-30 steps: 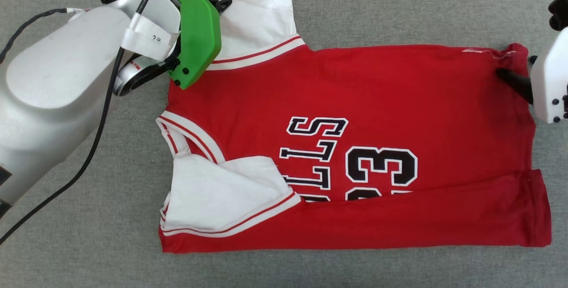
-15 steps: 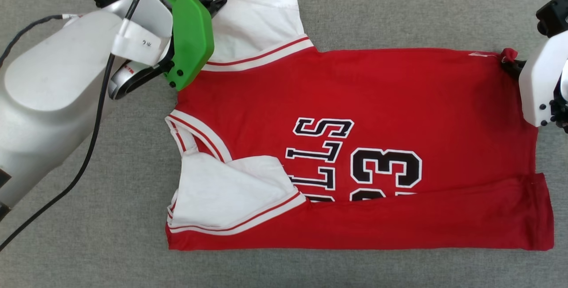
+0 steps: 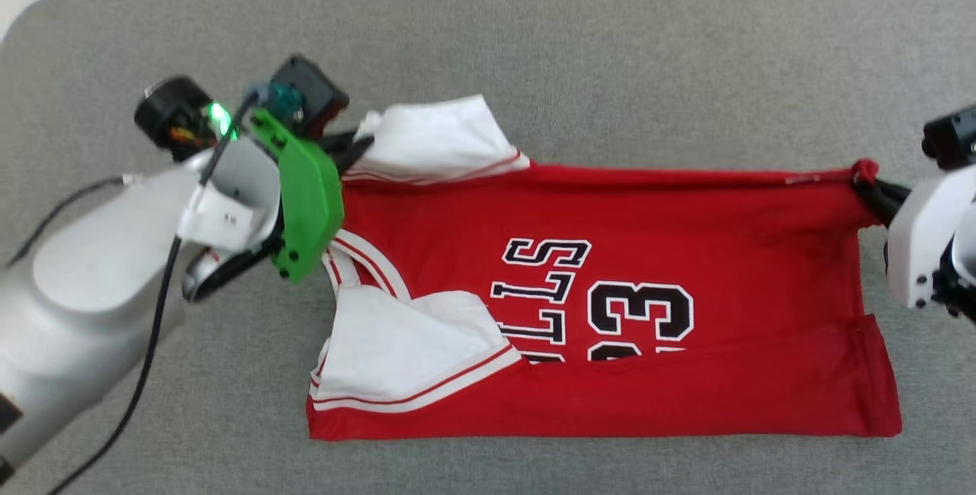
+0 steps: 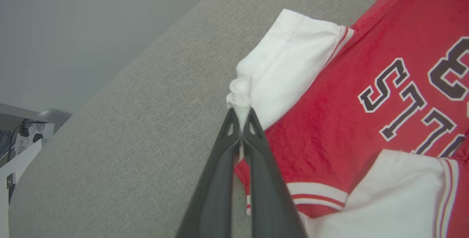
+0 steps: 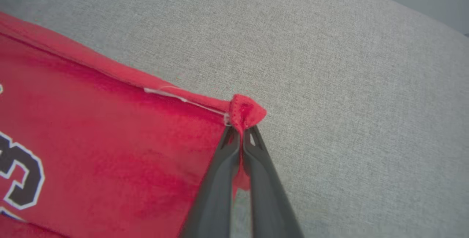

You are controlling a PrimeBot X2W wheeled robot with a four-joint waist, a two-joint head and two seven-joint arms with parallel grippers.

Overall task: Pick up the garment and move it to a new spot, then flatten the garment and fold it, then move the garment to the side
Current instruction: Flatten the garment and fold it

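The garment (image 3: 648, 228), a red jersey with white sleeves and black "23" lettering, lies across the grey surface with its near long edge folded over. My left gripper (image 3: 360, 146) is shut on the far white sleeve's tip (image 4: 240, 96). At the far right, my right gripper (image 3: 869, 184) is shut on the red hem corner (image 5: 244, 111). The far edge between the two grips is lifted and stretched straight. The near white sleeve (image 3: 404, 346) rests folded on the chest.
A grey fabric surface (image 3: 610, 45) carries everything, with its rounded far-left corner (image 3: 46, 14) and far edge in the head view. A black cable (image 3: 152, 342) trails along my left arm. Bare grey fabric (image 5: 366, 102) lies beyond the hem corner.
My right gripper has shut on the hem corner. Both grippers have raised the garment's far edge and drawn it taut. The head camera has tilted, so the whole scene sits lower.
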